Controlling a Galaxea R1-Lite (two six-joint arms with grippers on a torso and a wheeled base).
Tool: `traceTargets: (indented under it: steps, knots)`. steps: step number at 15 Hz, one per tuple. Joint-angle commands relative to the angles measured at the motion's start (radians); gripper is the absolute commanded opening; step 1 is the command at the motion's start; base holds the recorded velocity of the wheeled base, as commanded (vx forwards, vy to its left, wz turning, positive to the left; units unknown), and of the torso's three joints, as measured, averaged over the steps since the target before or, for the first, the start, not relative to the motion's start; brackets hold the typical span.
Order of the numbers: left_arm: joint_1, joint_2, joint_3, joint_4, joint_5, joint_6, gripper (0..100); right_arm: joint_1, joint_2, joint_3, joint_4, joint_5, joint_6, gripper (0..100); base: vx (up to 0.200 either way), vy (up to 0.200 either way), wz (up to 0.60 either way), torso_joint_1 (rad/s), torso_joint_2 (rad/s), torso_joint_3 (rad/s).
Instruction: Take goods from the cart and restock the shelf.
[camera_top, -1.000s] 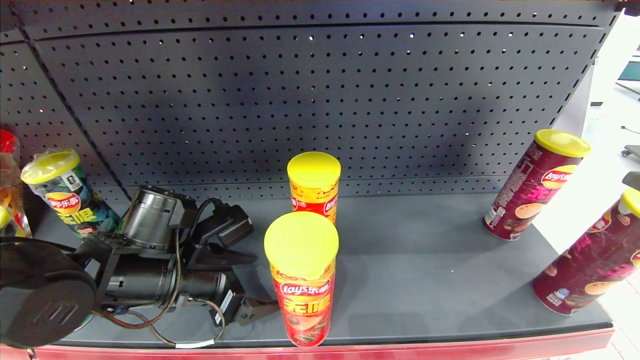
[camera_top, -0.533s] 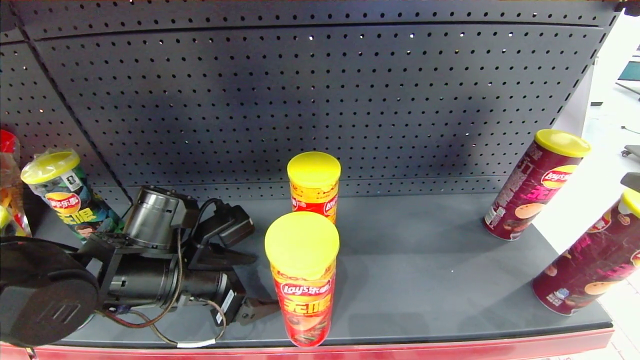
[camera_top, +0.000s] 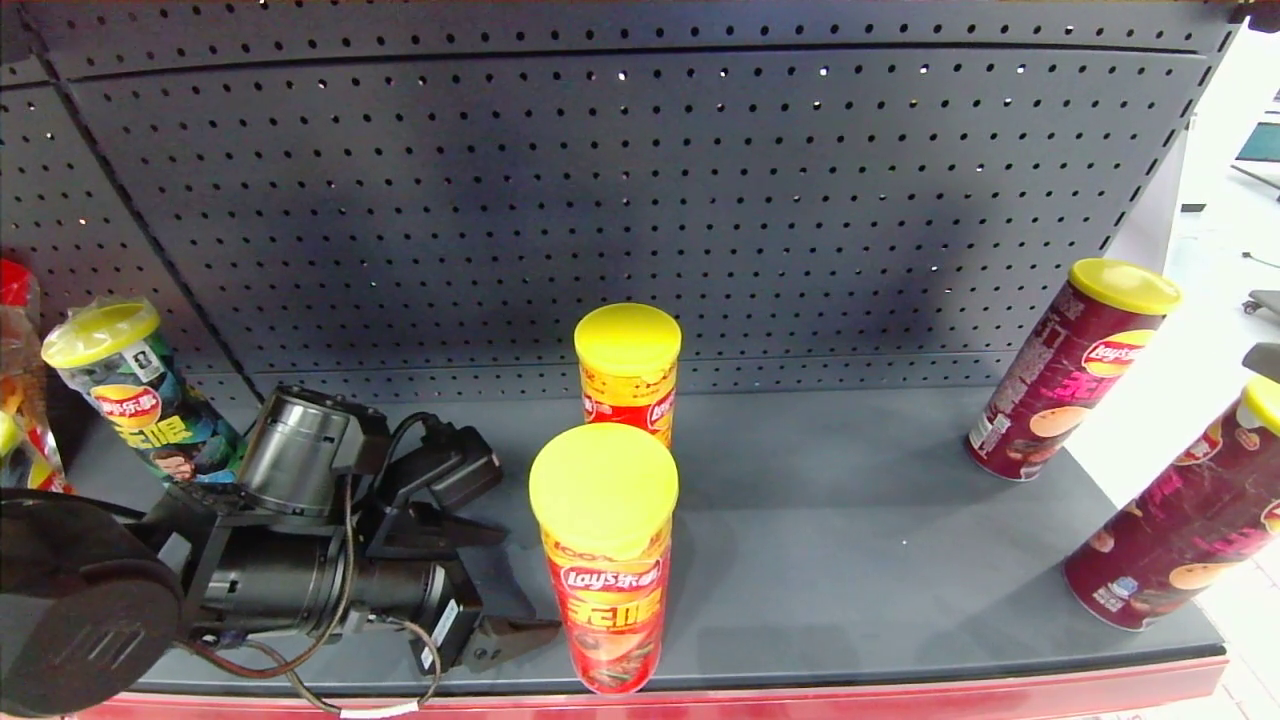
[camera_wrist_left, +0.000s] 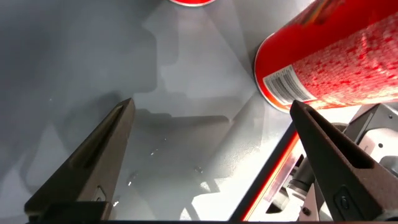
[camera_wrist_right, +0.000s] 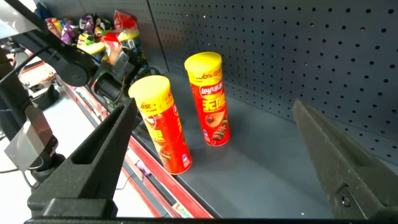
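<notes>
Left gripper (camera_top: 530, 577) was just left of the near red can (camera_top: 605, 590), jaws spread; right gripper (camera_wrist_right: 214, 106) jaws likewise, seemingly empty.

Front maroon can (camera_top: 1185, 525) partly beyond the head view's right edge

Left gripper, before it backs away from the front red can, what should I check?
1. Left gripper open: ok.
2. Front red can upright on shelf: ok.
3. Its fingers clear of that can: cannot tell, one tip sits very close.
4. Can base inside the shelf's red lip: ok, but near it.
5. Right gripper open and empty: ok.
</notes>
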Motion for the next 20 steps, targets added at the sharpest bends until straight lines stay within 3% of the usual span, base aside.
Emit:
traceTargets:
  steps: [1, 20]
  knots:
    - [-0.005, -0.004, -0.001, -0.001, 0.000, 0.000, 100, 0.000, 0.007, -0.001, 0.000, 0.000, 0.000, 100, 0.000, 0.000, 0.00, 0.000, 0.00, 0.000]
    - [-0.014, 0.021, -0.018, -0.003, 0.000, -0.001, 100, 0.000, 0.010, 0.001, 0.000, 0.000, 0.000, 100, 0.000, 0.000, 0.00, 0.000, 0.00, 0.000]
